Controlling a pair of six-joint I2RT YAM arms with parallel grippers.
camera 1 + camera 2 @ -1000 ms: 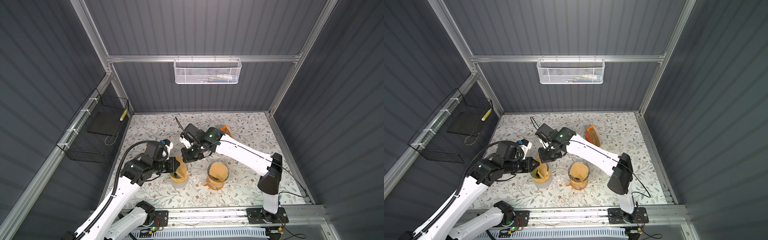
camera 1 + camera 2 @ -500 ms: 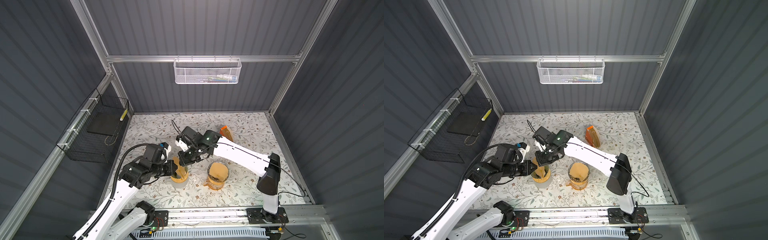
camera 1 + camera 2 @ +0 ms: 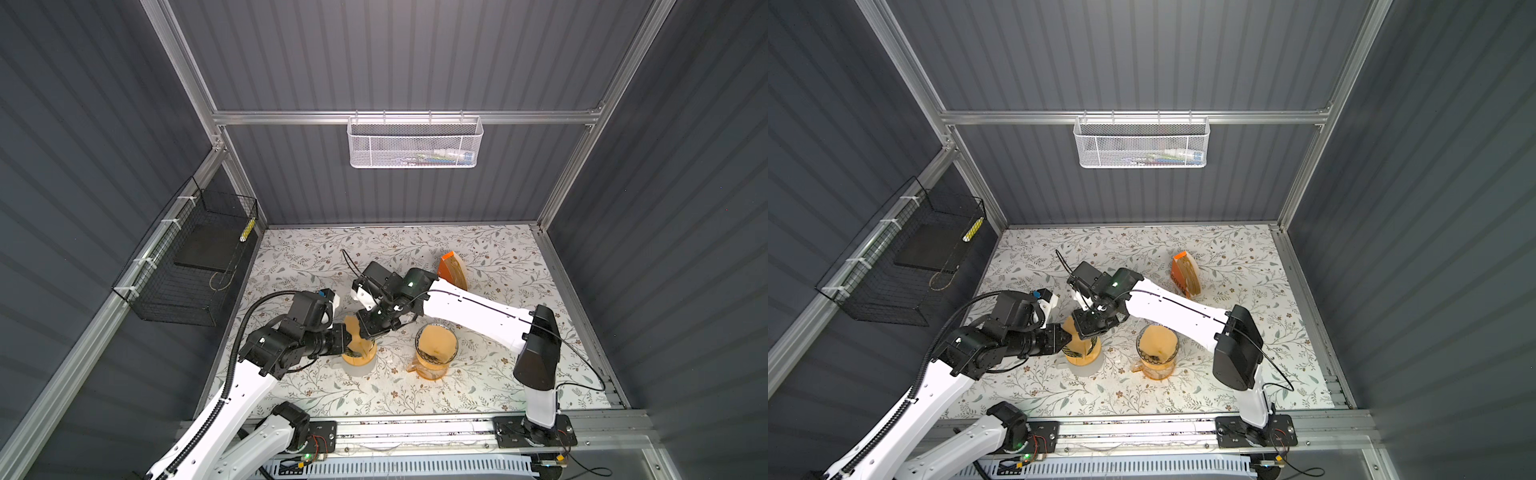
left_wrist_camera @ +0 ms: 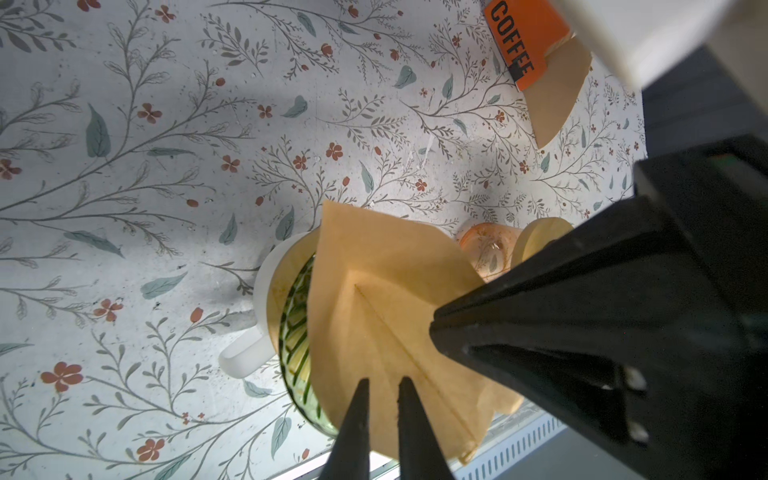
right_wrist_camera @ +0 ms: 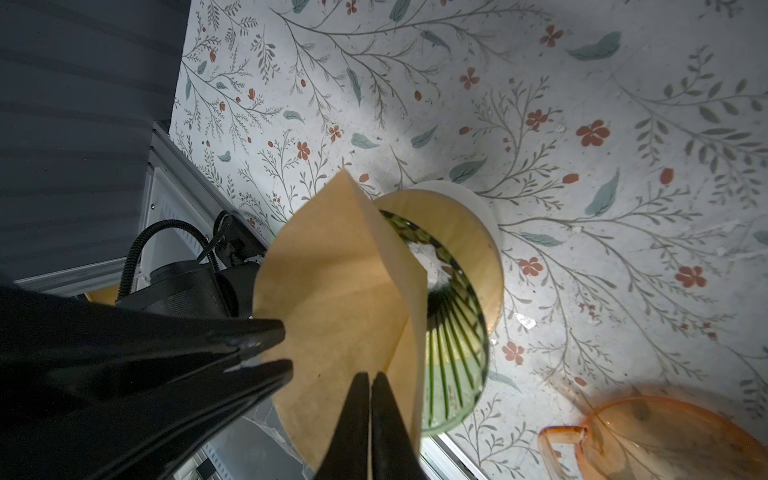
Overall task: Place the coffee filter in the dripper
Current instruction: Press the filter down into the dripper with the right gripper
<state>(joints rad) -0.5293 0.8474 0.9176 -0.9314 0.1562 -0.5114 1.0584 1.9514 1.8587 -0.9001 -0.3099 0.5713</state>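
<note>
- Nearest to us, a metal rail point(image 3: 415, 430) runs along the front edge of the flowered surface point(image 3: 316, 386) and carries both arm bases.
- Just behind it stands an orange glass pot point(image 3: 430, 370) with a tan paper cone in its top. In both top views it is near the dripper, on its right, and apart from it.
- The dripper point(image 5: 453, 332) is green ribbed glass on a wooden collar, and it sits on a white mug point(image 4: 266, 282).
- The right arm reaches across the middle and passes behind the orange glass pot. In the left wrist view its black body partly hides that pot.
- Farther back, an orange packet point(image 3: 453, 270) marked COFFEE sits well apart from the dripper, with tan filters in it.
- Farthest from us, a black wire basket point(image 3: 187, 266) hangs on the left wall and a white mesh basket point(image 3: 415, 143) hangs on the rear wall.
- The coffee filter point(image 5: 332, 291) stands tilted over the dripper's mouth and covers most of it, with one corner poking above the rim. We cannot tell whether its tip touches the glass.
- The left end effector point(image 4: 382, 388) is closed to a thin slit and pinches one edge of the coffee filter.
- The right end effector point(image 5: 370, 384) comes from above, its fingers pressed together on the paper near its seam. The two end effectors are close beside each other.
</note>
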